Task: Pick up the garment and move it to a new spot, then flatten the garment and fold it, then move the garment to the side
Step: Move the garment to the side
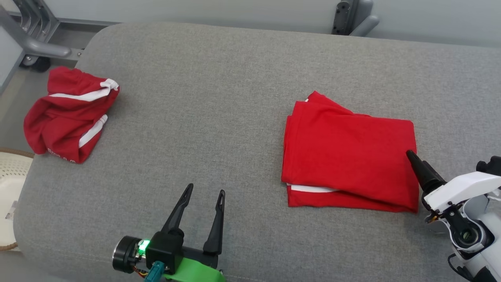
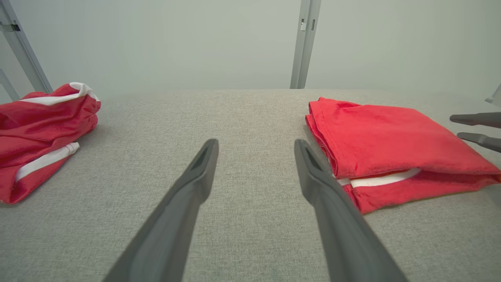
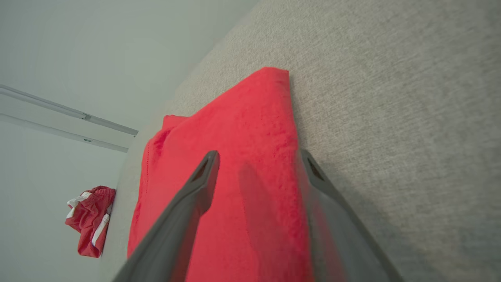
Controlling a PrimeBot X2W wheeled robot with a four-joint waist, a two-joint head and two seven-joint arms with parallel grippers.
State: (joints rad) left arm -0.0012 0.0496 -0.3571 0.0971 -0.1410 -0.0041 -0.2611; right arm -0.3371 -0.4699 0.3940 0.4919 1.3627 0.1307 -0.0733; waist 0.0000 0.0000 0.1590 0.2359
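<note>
The garment (image 1: 348,156) is red with a white stripe showing at its near edge, and it lies folded into a rough rectangle on the right half of the grey cushion (image 1: 219,117). My right gripper (image 1: 409,153) is open at the garment's right edge. In the right wrist view the gripper (image 3: 259,154) has one finger over the red cloth (image 3: 250,129) and the other along its edge. My left gripper (image 1: 206,189) stands open over bare cushion near the front edge, left of the garment (image 2: 391,137), with nothing between its fingers (image 2: 199,172).
A second red garment with white stripes (image 1: 68,113) lies crumpled at the cushion's far left edge. A white perforated basket (image 1: 9,184) sits on the floor beyond that edge. A grey metal frame (image 1: 35,43) stands behind the cushion's back left corner.
</note>
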